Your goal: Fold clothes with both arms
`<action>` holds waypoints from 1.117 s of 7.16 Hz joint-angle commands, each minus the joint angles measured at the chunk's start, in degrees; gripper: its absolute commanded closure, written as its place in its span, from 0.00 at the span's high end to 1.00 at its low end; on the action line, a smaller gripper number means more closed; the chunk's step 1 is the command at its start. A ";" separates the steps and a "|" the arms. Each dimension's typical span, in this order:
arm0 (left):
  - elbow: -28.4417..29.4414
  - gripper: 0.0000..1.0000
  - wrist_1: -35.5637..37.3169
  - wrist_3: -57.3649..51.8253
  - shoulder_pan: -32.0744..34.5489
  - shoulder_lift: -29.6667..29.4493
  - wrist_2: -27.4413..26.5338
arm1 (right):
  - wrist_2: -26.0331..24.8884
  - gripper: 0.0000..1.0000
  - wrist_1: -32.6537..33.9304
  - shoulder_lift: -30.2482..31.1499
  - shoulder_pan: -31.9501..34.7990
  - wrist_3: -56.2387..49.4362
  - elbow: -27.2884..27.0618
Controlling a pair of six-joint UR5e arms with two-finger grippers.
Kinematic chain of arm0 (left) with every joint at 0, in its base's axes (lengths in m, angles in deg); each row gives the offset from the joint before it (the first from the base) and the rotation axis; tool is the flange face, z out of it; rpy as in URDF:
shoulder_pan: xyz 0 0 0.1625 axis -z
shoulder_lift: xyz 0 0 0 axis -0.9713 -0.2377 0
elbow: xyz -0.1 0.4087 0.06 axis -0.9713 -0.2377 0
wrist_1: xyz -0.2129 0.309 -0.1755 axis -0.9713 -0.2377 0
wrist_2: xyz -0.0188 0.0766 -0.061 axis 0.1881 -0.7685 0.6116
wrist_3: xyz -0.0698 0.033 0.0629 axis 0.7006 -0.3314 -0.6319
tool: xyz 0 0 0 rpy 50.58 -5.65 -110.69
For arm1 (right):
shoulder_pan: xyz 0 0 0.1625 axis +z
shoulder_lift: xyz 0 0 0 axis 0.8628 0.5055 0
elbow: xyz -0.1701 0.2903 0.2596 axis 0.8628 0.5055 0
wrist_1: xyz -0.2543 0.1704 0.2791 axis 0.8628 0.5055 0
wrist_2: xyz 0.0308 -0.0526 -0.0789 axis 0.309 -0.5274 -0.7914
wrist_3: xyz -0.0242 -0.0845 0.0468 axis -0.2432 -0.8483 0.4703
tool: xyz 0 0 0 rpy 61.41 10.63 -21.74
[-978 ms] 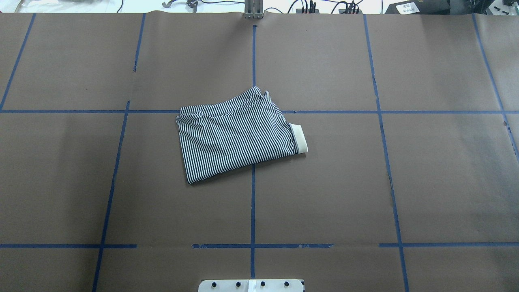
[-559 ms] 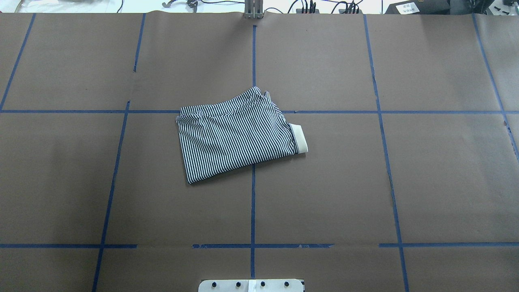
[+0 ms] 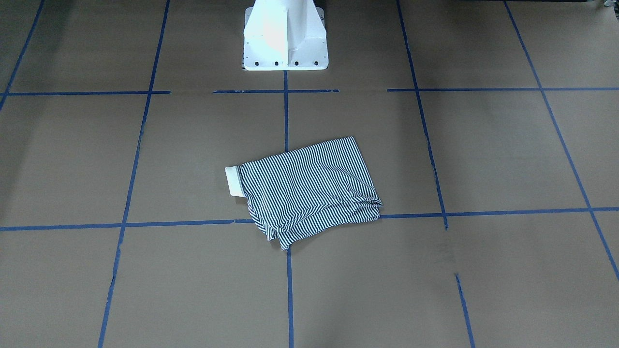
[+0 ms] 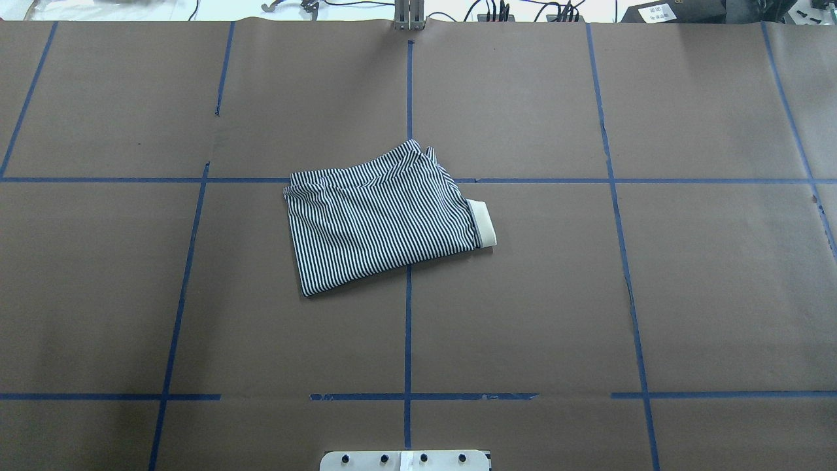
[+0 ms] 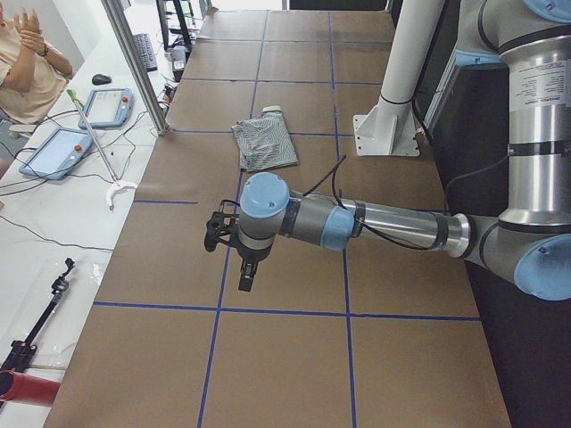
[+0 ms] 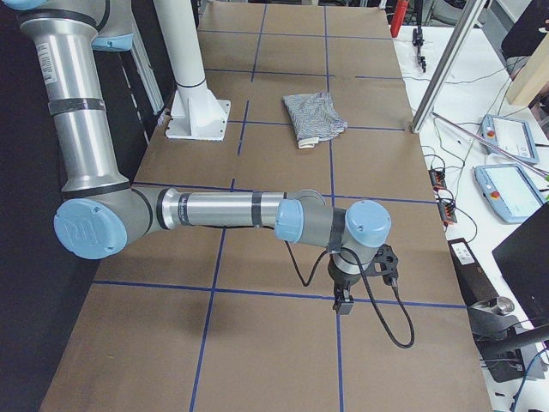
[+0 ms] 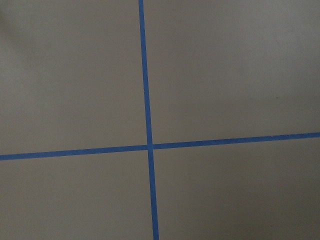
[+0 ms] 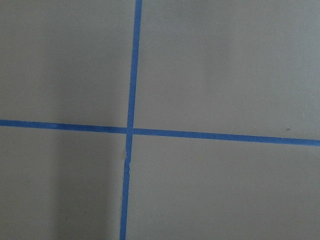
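The clothes are one navy-and-white striped shirt (image 4: 382,219), lying folded into a compact rectangle near the table's middle, with a cream band sticking out at one end. It also shows as the shirt (image 3: 309,191), (image 5: 265,143), (image 6: 314,116). Both arms are stretched out over bare paper far from it. The left gripper (image 5: 244,283) hangs off the near arm toward the table's left end. The right gripper (image 6: 342,305) hangs likewise toward the right end. I cannot tell whether either is open or shut. Both wrist views show only brown paper and blue tape.
Brown paper with a blue tape grid (image 4: 408,327) covers the table. The white pedestal base (image 3: 285,43) stands at the robot's edge. A person (image 5: 27,62), teach pendants (image 5: 53,152) and a metal post (image 5: 134,62) are beyond the far edge.
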 commanded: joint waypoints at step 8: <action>-1.40 1.00 6.26 -0.39 -1.51 -1.64 -1.46 | 0.56 1.00 0.12 1.11 -0.68 -0.20 -1.44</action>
